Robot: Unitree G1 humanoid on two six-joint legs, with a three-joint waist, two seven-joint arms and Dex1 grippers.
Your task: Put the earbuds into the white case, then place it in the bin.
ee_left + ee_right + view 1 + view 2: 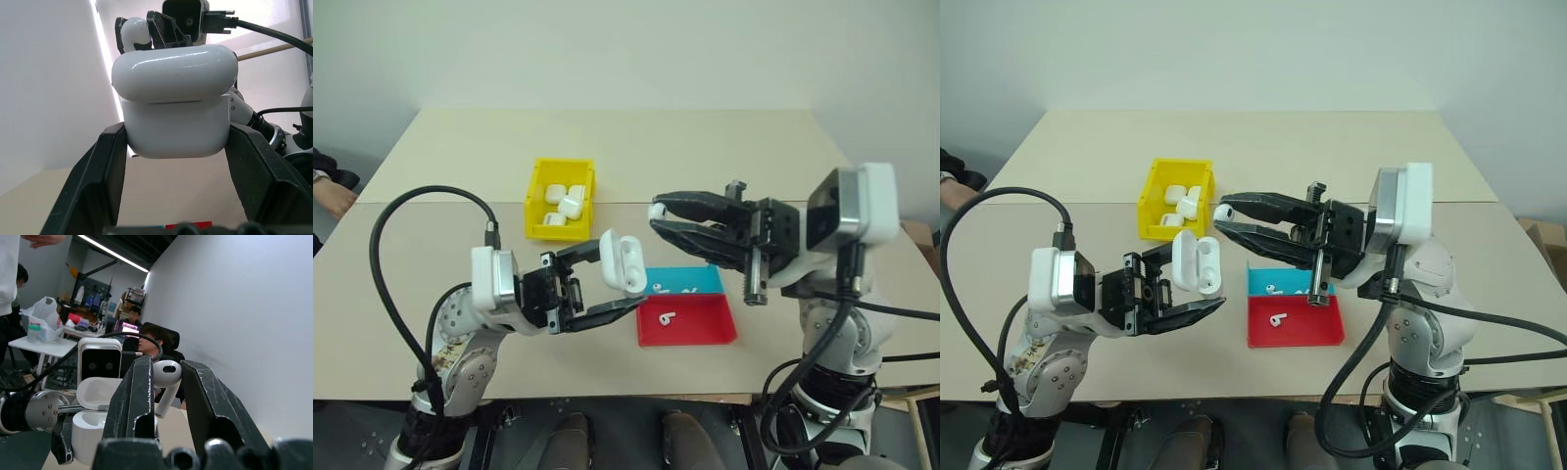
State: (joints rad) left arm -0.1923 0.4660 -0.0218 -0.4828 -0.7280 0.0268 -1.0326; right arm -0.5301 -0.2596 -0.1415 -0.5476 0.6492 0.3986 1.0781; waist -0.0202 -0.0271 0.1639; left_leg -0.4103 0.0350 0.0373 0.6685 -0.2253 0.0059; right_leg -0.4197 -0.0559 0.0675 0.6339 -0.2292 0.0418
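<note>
Black fingers (110,181) of the left gripper (612,279) are clamped on either side of the white case (625,262), holding it above the beige table (724,147) with its hinged lid swung open. Facing it from the other side, the right gripper (658,217) has its two fingers (139,396) pressed together on a single earbud (166,374), the rounded head pinched between the tips and the short stem hanging below. The earbud is close to the open case but not touching it, a small gap showing between the two grippers.

Below the raised arms, at the near edge of the table, a shallow red tray (710,328) holds one loose earbud (666,318), and a shallow blue tray (705,279) just behind it, touching or nearly so, holds two more earbuds (675,289). The yellow bin (536,201) stands farther back on the table, toward the left arm's side, well apart from the grippers, with several white cases (564,206) lying inside it.

A person's hand (333,198) rests at the far left edge of the table. Beyond the grippers, in the right wrist view, people sit in the background (156,340) near a desk, and a white table (39,346) carries a plastic bag (44,311).
</note>
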